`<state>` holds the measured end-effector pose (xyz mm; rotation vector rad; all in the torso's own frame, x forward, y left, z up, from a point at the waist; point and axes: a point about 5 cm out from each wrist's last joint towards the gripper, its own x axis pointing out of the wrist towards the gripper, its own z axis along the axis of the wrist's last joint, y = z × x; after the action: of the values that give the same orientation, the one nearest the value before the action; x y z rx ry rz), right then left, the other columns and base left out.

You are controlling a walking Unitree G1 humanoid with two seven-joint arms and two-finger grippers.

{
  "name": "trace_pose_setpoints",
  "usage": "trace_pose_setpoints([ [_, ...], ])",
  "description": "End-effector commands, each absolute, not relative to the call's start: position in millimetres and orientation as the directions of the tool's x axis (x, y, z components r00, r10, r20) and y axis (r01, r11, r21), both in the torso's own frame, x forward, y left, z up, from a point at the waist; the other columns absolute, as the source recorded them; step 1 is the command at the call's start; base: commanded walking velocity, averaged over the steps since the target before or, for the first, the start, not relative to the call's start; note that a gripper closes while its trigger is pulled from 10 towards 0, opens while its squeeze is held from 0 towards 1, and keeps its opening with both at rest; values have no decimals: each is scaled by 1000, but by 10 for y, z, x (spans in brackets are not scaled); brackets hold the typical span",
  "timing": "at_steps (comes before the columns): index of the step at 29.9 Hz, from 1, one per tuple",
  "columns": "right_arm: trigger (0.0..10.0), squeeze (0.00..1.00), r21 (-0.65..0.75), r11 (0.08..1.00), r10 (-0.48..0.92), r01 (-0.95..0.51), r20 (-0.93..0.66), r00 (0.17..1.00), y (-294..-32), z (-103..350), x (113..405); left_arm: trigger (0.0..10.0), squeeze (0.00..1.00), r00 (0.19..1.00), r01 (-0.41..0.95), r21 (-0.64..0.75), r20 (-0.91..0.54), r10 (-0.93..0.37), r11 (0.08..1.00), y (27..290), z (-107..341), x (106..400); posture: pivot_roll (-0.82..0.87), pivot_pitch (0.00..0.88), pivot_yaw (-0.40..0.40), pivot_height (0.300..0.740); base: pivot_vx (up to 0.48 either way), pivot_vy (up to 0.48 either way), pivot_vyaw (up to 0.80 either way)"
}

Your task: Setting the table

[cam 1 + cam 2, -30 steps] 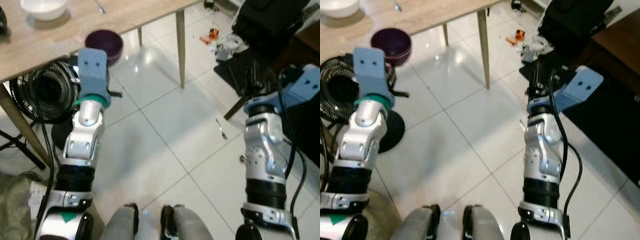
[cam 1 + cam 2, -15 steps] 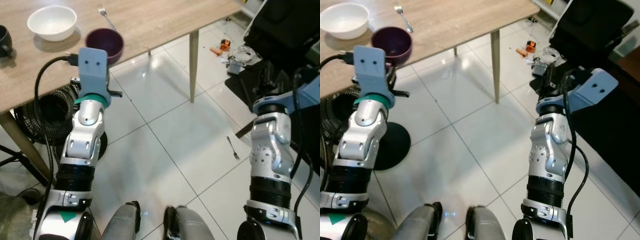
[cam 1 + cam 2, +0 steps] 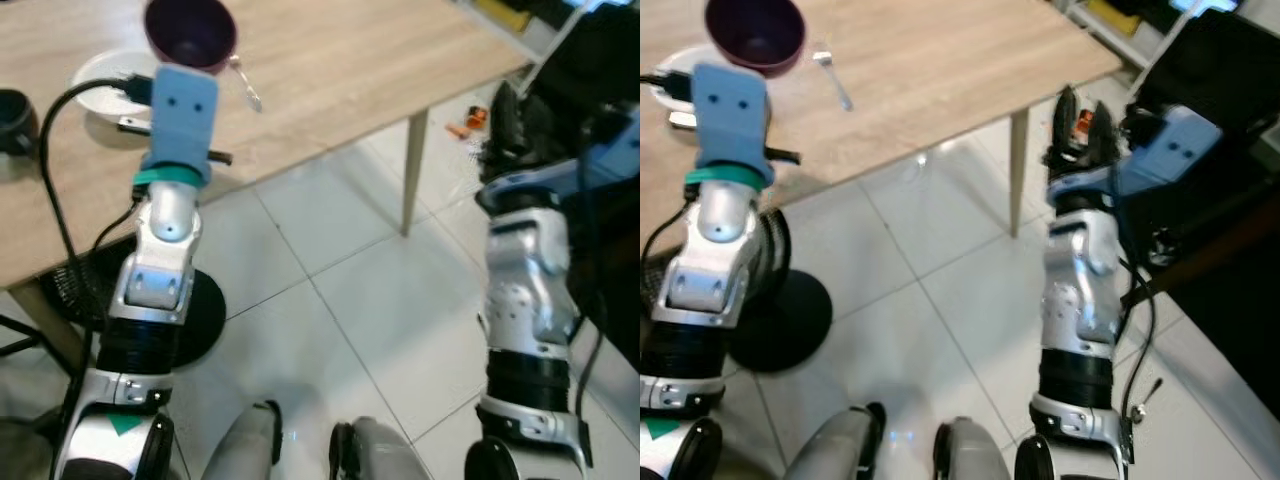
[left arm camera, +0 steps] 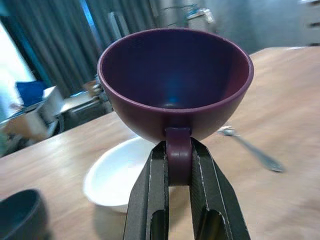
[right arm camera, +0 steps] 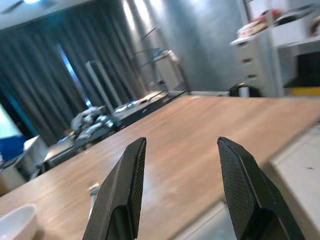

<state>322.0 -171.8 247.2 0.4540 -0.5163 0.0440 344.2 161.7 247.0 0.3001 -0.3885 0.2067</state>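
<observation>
The left end effector is clamped on the handle of a purple cup, holding it upright above the wooden surface. Below the cup lie a white bowl and, just beside it, a fork; a dark cup stands near the bowl. The right end effector, fingers apart and holding nothing, is raised near the surface's edge.

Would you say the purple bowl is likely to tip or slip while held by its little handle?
Probably stiff: the purple bowl holds its shape. The left gripper pinches only its small tab, so it may swivel or tip. Its glossy surface looks slippery.
</observation>
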Motion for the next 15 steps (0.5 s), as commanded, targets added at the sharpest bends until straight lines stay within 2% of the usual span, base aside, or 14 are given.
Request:
trace_pose_setpoints([
  [1,10000,0,411,903,-85,-128,462,883,-1760,2411,3237,10000,0,902,-258,232,405,148,938,1608,2489,3452,147,116,33,740,469,0,800],
  [11,10000,0,409,903,-76,-133,455,887,-1758,2400,3243,10000,0,892,-275,236,425,156,932,1624,2500,3454,147,109,32,740,469,0,800],
  [14,10000,0,412,902,-77,-132,453,888,-1762,2395,3249,10000,0,893,-273,236,423,154,933,1621,2497,3457,147,109,32,740,469,0,0],
  [15,10000,0,424,896,-83,-131,449,890,-1772,2387,3256,10000,0,896,-260,234,419,144,937,1606,2493,3461,147,106,33,740,0,0,0],
])
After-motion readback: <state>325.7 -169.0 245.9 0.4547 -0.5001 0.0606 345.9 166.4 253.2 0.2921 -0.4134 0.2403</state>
